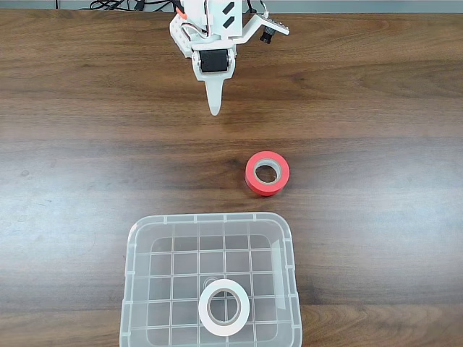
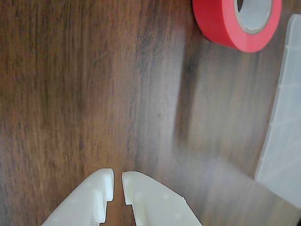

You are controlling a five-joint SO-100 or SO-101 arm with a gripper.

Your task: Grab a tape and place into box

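The white tape lies flat inside the clear box, near its front edge in the fixed view. My white gripper hangs at the far side of the table, well away from the box, with its jaws shut and nothing between them. In the wrist view the gripper shows its two white fingertips nearly touching over bare wood, and a side wall of the box appears at the right edge.
A red-orange tape roll lies flat on the wooden table between gripper and box, and appears in the wrist view's top right corner. Cables run along the table's far edge.
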